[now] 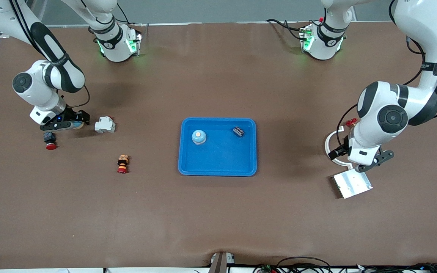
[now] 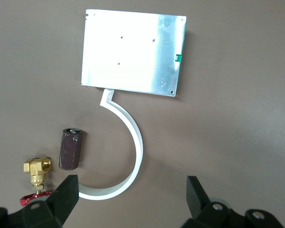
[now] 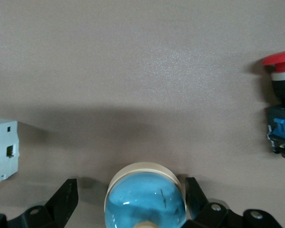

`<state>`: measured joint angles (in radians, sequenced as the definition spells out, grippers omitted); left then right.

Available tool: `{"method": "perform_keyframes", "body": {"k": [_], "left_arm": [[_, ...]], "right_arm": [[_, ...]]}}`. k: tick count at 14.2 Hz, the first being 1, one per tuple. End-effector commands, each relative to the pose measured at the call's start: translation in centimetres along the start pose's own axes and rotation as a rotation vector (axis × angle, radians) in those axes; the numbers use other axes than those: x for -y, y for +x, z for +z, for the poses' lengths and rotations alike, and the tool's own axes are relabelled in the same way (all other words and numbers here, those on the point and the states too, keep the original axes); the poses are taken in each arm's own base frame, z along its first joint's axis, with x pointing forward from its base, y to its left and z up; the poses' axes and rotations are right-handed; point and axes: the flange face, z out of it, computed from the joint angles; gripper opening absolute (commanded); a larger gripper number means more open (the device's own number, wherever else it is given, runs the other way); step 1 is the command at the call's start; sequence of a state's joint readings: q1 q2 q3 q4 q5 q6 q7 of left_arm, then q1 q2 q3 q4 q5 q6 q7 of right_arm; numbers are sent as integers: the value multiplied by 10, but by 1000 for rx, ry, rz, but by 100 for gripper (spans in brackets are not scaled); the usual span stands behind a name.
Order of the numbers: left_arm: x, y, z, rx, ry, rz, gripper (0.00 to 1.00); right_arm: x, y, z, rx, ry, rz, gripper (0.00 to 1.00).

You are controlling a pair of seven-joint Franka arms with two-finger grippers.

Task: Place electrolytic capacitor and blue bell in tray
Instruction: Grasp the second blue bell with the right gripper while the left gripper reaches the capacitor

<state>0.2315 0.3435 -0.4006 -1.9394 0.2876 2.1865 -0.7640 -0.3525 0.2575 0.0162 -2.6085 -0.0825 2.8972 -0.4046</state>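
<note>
There is one blue tray (image 1: 217, 171), and there are two blue bells, the first blue bell (image 1: 198, 137) and the second blue bell (image 3: 145, 197). There is one brown cylindrical capacitor (image 2: 71, 149), one small dark part (image 1: 238, 131) and one white breaker block (image 1: 104, 125), and there are two red-capped push buttons, the first push button (image 1: 50, 141) and the second push button (image 1: 122, 163). There is also one silver metal plate (image 1: 352, 184), one white curved strip (image 2: 133, 142) and one brass valve (image 2: 36, 173) with a red handle.
</note>
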Motion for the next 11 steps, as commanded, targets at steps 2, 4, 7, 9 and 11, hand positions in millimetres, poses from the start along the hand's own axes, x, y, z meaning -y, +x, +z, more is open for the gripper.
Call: {"method": "perform_keyframes", "body": {"k": [2, 4, 7, 9, 11], "left_arm": [[0, -11, -19, -16, 21, 9, 100], [-2, -11, -22, -21, 16, 17, 100], [-12, -16, -27, -25, 5, 29, 100], [-21, -22, -32, -28, -4, 43, 100], [-26, -26, -33, -28, -8, 53, 100]], "right_arm": [[-13, -8, 3, 2, 5, -23, 100], [-14, -10, 4, 3, 5, -23, 100], [-14, -10, 3, 5, 6, -22, 100], [-12, -9, 3, 9, 8, -23, 31], [-9, -6, 2, 5, 8, -22, 0]]}}
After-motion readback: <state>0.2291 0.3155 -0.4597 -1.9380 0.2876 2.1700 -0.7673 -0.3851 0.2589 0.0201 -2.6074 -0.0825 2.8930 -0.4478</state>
